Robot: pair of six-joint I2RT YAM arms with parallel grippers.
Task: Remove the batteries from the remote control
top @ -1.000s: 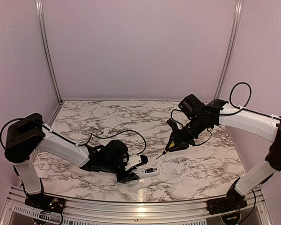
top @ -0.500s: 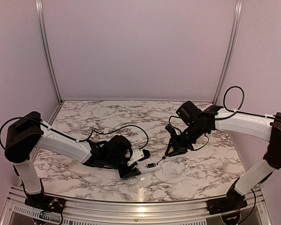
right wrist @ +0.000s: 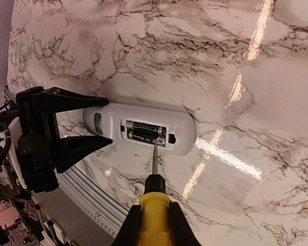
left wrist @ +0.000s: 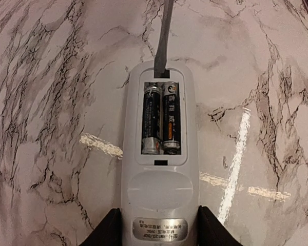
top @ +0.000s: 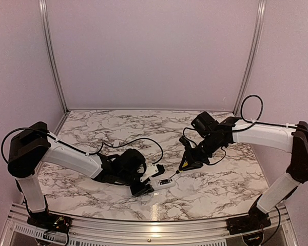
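Top view: near the marble table's (top: 220, 190) front edge, the left gripper (top: 146, 187) clasps the remote control (top: 164, 182); the right gripper (top: 188, 162) is closed on a yellow-handled screwdriver (top: 181, 167). Left wrist: 2 batteries (left wrist: 160, 118) lie in the open compartment. Right wrist: the blade tip meets the compartment's edge.

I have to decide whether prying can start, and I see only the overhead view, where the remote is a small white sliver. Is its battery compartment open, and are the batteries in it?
Observer: Yes. In the left wrist view the remote lies with its compartment uncovered. Two batteries sit in it side by side.
Operator: Where does the tip of the screwdriver sit?
Observer: The left wrist view shows the blade ending at the compartment's far rim, just beyond the batteries' ends. I cannot tell whether it touches them.
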